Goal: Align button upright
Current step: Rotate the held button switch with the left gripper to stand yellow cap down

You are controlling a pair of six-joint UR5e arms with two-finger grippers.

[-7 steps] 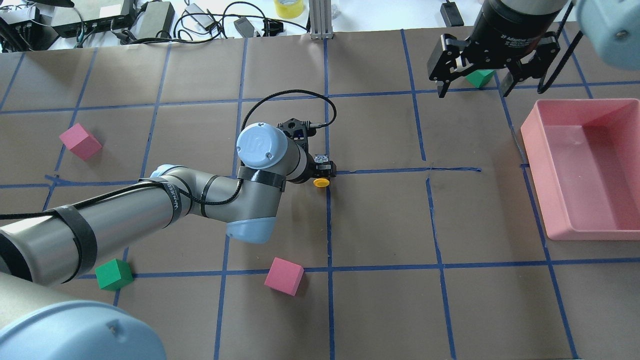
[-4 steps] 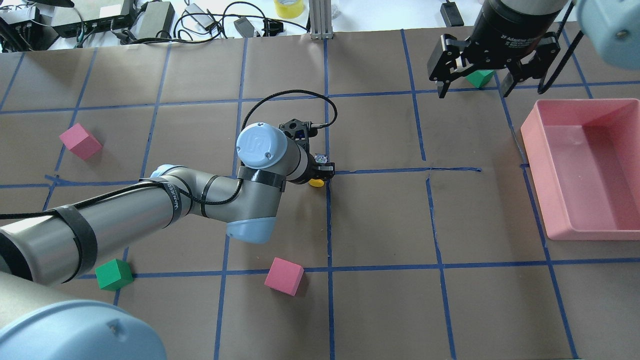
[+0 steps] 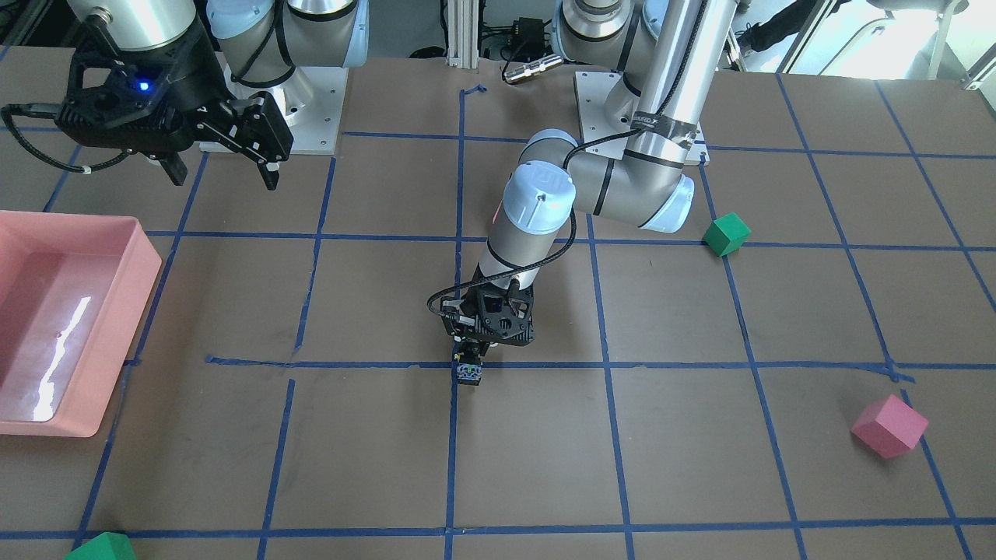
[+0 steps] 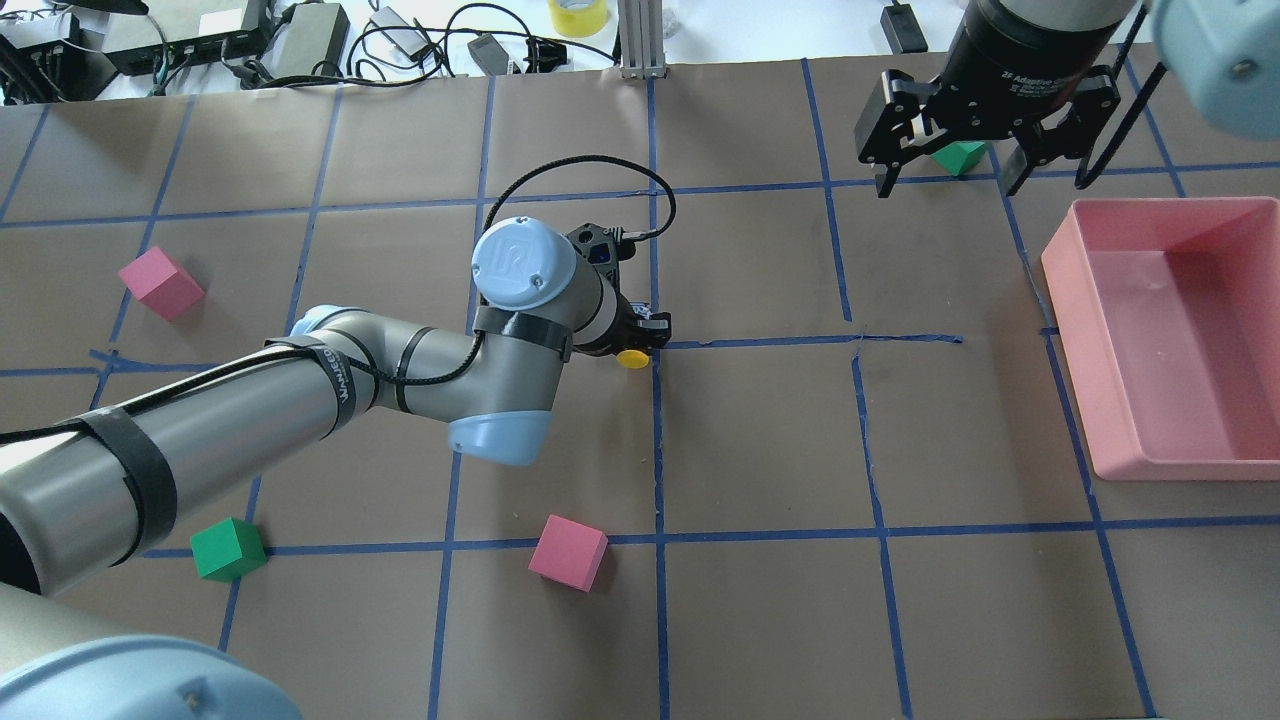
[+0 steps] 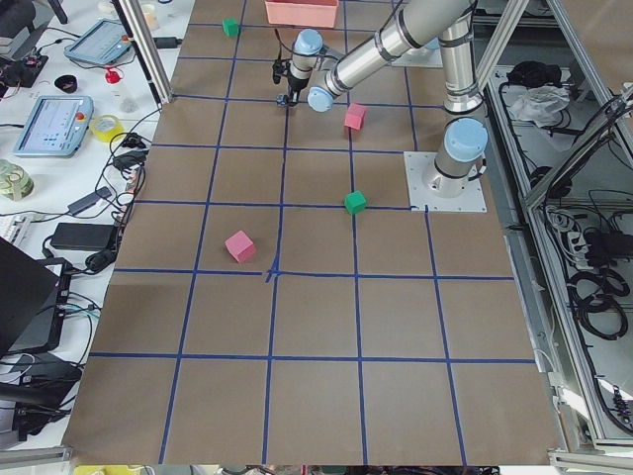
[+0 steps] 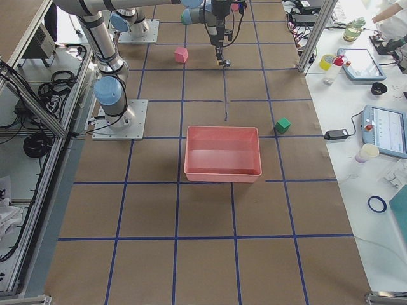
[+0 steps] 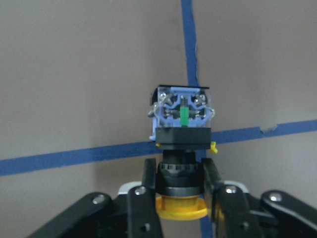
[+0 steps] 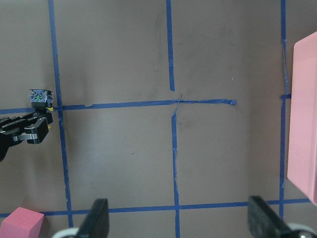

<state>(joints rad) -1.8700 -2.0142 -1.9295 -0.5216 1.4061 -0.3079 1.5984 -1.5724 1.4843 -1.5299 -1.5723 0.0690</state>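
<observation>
One label (image 4: 1035,82) reads "Adaptive"; left fingers (image 7: 149,179) grip button (image 7: 182,114).

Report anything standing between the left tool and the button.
Nothing visible does. The left tool is shut on the button, its jaws clamping the black body from both sides, with the yellow cap toward the wrist.

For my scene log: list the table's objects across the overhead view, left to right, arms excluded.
far-left pink cube → near green cube → near pink cube → button → far green cube → pink bin
</observation>
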